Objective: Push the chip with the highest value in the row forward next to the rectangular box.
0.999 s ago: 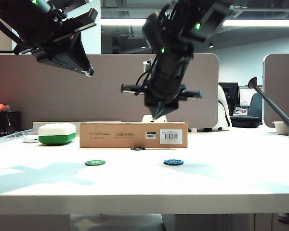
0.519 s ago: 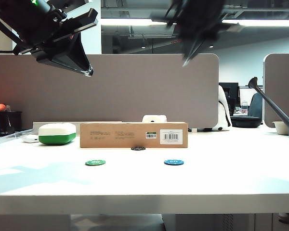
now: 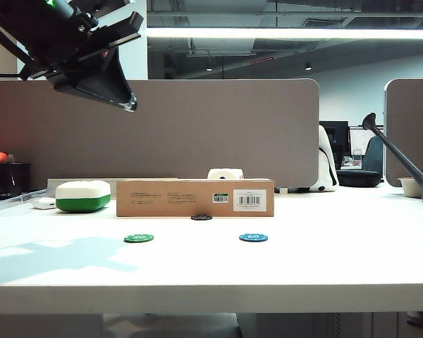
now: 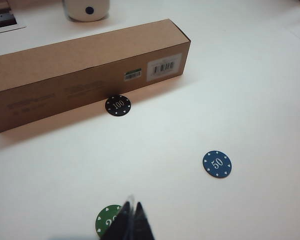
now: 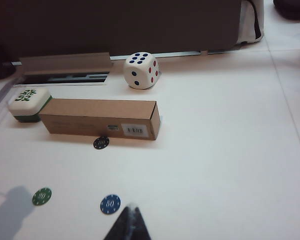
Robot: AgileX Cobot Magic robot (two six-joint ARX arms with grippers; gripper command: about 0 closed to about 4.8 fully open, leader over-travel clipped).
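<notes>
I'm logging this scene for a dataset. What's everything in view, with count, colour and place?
Black chip: one, marked 100, at the front face of the box.
Blue chip: one, marked 50, nearer the table's front edge, right.
Green chip: one, front row, left.
Cardboard box: one, brown, long, mid-table.
Mahjong tile: one, white and green, left of the box.
Die: one, white with blue and red pips, behind the box.
Table: one, white.
Left gripper: black, shut, above the green chip.
Right gripper: black, shut, raised high, away from the blue chip.
</notes>
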